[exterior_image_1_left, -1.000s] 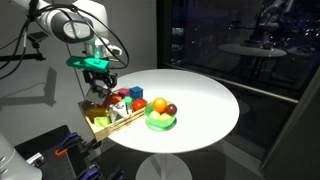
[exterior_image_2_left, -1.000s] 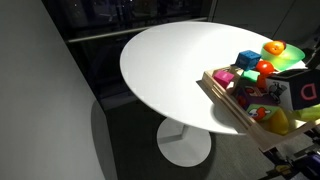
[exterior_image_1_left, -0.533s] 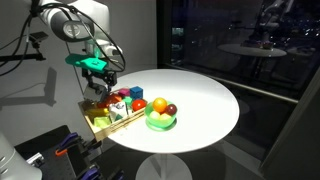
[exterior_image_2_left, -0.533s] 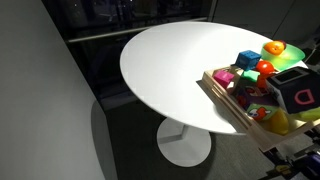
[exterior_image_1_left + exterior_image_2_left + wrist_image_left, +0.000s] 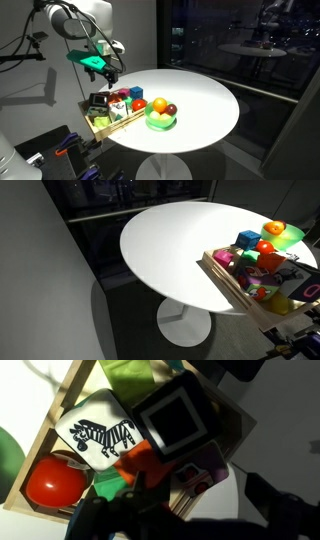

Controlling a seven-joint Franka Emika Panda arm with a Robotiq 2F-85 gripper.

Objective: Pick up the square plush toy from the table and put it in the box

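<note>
In the wrist view my gripper (image 5: 195, 515) shows only as 2 dark, blurred fingers at the bottom edge. They stand apart with nothing between them. Beneath it the square plush toy (image 5: 175, 420), white-edged with a black square face, lies tilted inside the box (image 5: 33, 460). It rests on other toys, just beside a zebra block (image 5: 97, 435), and a red ball (image 5: 55, 482) sits against the wooden wall. The frame cuts off the rest of the box. In an exterior view the gripper hangs empty above the box, clear of the toys, with free air around it. The box sits at the rim of the bench (image 5: 200, 100), with a green bowl of fruit (image 5: 160, 120) just beside it and a wide bare stretch of white top beyond. The plush shows there as a dark square block in the box. In an exterior view (image 5: 225, 283) the box's low wall lies near the bench edge and runs out of the right side of the frame, so I cannot make out the gripper or the plush there.
</note>
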